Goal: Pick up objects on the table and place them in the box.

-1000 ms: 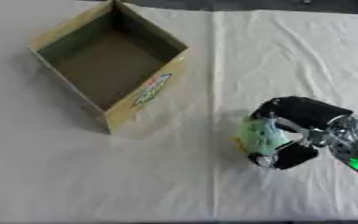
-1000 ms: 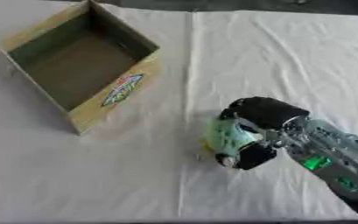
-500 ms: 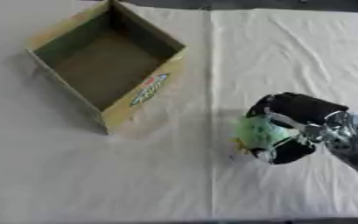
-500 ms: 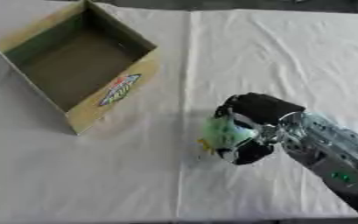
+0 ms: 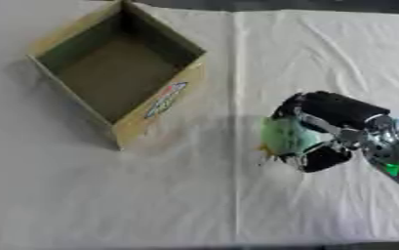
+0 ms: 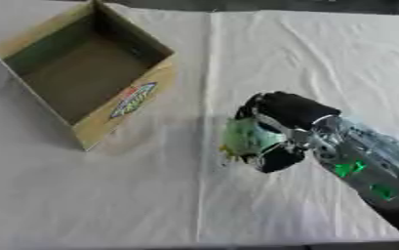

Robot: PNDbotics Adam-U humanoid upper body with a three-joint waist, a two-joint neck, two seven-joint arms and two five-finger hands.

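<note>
My right hand comes in from the right edge and is curled round a pale green object with a bit of yellow at its lower edge. The hand with the object hangs over the white cloth, right of the box. The open cardboard box stands at the upper left with a coloured label on its near side wall; nothing shows inside it. My left hand appears in neither eye view.
A white cloth covers the table, with creases running down its middle. The table's front edge shows as a dark strip along the bottom of both views.
My right hand has lifted the green object a little. The box appears slightly shifted in the picture, which looks like camera motion.
</note>
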